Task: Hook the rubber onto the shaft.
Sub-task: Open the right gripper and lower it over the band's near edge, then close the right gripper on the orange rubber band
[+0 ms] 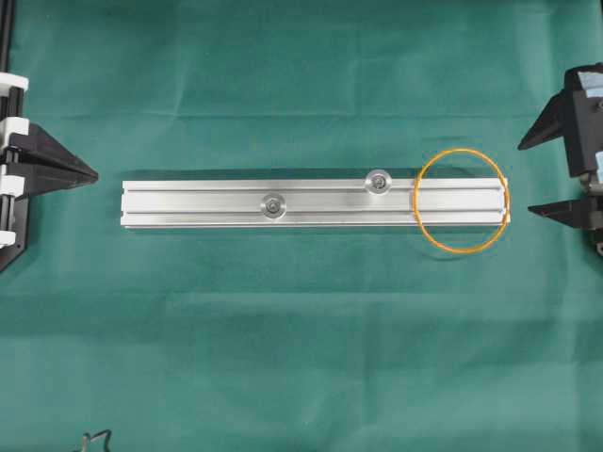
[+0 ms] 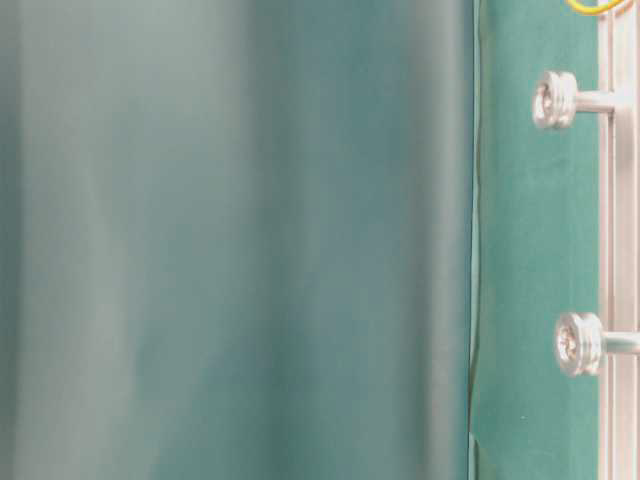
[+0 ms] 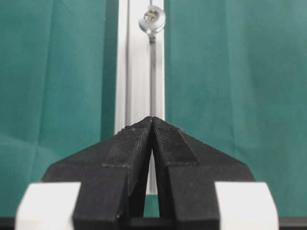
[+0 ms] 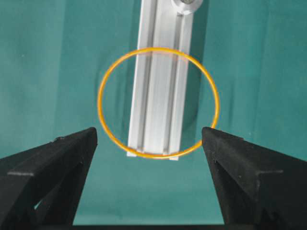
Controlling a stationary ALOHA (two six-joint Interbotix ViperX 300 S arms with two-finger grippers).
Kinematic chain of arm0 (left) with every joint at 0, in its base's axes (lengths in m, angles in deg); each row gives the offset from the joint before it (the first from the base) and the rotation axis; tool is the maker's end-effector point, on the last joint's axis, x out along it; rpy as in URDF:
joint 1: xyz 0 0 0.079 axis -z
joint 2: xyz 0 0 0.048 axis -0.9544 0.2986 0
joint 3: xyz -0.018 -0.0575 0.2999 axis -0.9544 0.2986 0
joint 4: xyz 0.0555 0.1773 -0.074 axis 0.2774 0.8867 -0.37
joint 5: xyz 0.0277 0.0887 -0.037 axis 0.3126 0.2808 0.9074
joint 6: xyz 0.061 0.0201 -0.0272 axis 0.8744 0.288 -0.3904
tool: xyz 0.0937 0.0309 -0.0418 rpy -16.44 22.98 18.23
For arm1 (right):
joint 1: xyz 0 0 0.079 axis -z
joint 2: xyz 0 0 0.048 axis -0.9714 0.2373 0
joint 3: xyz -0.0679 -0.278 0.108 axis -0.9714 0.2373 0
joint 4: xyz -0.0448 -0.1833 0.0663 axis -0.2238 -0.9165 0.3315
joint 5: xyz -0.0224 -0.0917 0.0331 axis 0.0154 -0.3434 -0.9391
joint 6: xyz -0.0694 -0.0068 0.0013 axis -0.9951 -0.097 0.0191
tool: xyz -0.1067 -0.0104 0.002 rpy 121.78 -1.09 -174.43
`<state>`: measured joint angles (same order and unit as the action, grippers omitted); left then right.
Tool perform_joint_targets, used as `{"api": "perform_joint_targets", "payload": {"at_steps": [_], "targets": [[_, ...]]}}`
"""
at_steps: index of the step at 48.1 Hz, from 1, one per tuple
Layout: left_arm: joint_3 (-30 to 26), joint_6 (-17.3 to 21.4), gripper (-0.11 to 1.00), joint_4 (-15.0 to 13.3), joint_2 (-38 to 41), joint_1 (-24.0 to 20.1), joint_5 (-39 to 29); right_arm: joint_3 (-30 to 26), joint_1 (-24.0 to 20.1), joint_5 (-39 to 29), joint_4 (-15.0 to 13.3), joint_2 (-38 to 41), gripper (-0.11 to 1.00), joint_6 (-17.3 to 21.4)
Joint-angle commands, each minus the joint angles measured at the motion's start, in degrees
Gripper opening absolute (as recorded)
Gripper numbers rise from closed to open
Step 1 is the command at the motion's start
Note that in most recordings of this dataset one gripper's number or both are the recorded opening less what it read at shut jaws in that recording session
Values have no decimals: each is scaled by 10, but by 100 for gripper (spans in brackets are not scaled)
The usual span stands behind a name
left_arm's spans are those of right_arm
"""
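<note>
Green-covered tabletop (image 1: 301, 377) carries one long aluminium rail (image 1: 207, 203) laid left to right in the overhead view, with two short shafts standing up from it: one near the middle (image 1: 274, 203), a second nearer the right end (image 1: 379, 181). The rubber (image 1: 421, 226), a thin orange loop, lies draped flat across the rail's right end, just beyond the second shaft and not hooked on either. Right tool (image 4: 149, 139) waits off that end, jaws spread wide and holding nothing; the loop sits just ahead of its tips. Left tool (image 3: 152, 120) is parked at the rail's opposite end, fingers pressed together, empty. Judged step: approach before pickup, nothing yet grasped. Next move likely calls for the right tool to come down on a section of band that overhangs the cloth, pinch it, then lift and carry it over the nearer shaft head. Obstruction: the band lies flat against metal and cloth, so a thin pinch may slip; shaft heads are flanged.
</note>
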<state>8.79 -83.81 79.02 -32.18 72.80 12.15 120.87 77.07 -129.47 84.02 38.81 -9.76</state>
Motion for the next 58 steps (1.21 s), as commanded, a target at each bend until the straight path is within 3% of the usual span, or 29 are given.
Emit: {"api": "perform_joint_targets", "payload": {"at_steps": [1,18,42,58], "targets": [[-16,0,0,2,5,1,5,-16,2,2,3,-1,91,2],[-16,0,0,2,5,1,4,-16,-20,2,27,14,91,2],[-16,0,0,2,5,1,5,-1,-37,6,28,71,91,2],[-15,0,0,2,5,1,5,28,-61,58,28,129,91,2]]}}
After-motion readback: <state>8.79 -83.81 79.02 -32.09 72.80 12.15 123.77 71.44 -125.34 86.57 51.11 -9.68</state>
